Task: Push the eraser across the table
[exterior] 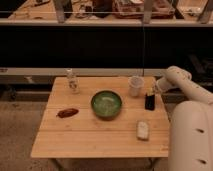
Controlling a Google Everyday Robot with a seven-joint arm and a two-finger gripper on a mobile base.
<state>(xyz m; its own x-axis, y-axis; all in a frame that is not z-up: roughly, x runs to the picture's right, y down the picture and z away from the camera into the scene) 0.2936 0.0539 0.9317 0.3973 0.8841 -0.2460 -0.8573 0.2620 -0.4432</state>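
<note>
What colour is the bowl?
The bowl is green, seen in the camera view; the gripper is by the eraser.

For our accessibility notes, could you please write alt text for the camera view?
The robot's shut gripper sits at the far end of a black eraser near the right edge of a wooden table. Also on it: a green bowl, white cup, whitish block, bottle and reddish-brown object.

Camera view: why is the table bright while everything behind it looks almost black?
In the camera view, light seems to fall from above onto the table, leaving the space behind in deep shadow; the green bowl shows a soft sheen; the shut gripper, at the black eraser's far end, stands out against it.
</note>
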